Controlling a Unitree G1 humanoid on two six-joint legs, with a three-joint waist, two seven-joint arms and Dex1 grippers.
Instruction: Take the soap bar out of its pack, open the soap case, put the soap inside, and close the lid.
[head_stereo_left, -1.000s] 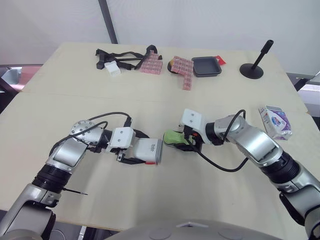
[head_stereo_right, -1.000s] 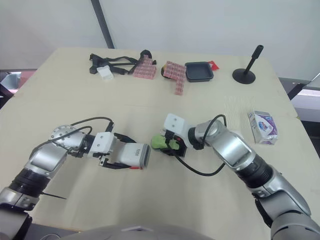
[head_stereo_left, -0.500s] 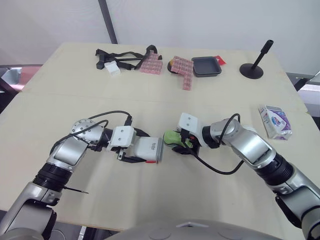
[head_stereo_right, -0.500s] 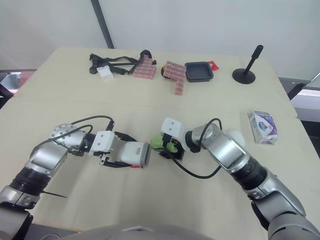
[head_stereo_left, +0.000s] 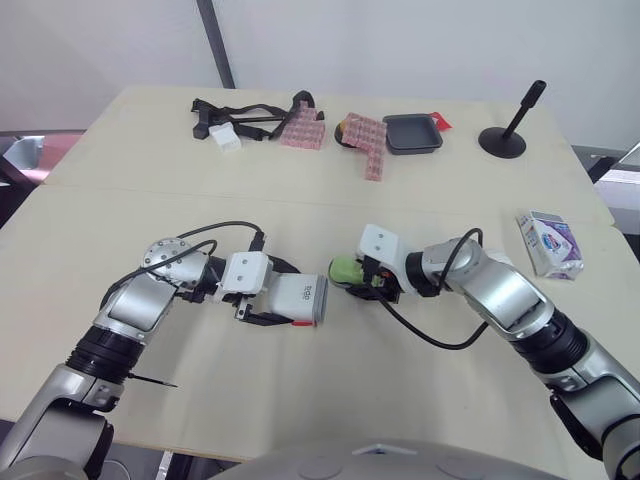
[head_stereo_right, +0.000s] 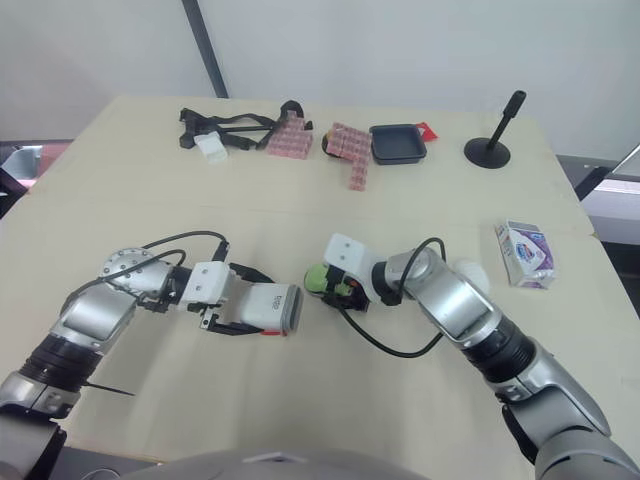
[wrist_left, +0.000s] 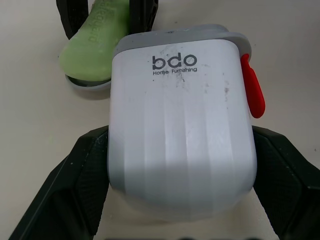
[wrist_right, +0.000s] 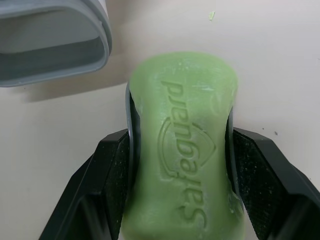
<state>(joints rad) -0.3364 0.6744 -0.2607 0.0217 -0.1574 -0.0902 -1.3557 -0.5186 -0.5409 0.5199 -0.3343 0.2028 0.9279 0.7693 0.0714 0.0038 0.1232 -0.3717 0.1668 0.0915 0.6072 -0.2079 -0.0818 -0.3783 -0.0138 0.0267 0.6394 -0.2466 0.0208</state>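
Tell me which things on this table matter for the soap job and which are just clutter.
For the job: soap, soap case, soap pack.
Lying about: black tray, black stand, pink packets, black straps.

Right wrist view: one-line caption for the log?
Right gripper clamps the grey tray with the green soap bar in it, beside the open soap case.

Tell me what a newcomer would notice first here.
The green soap, in a grey tray clamped in the right gripper at the middle of the table, stands out most. Beside it, the left gripper clamps the white case, open end toward the soap. The pack lies near the table's right edge.
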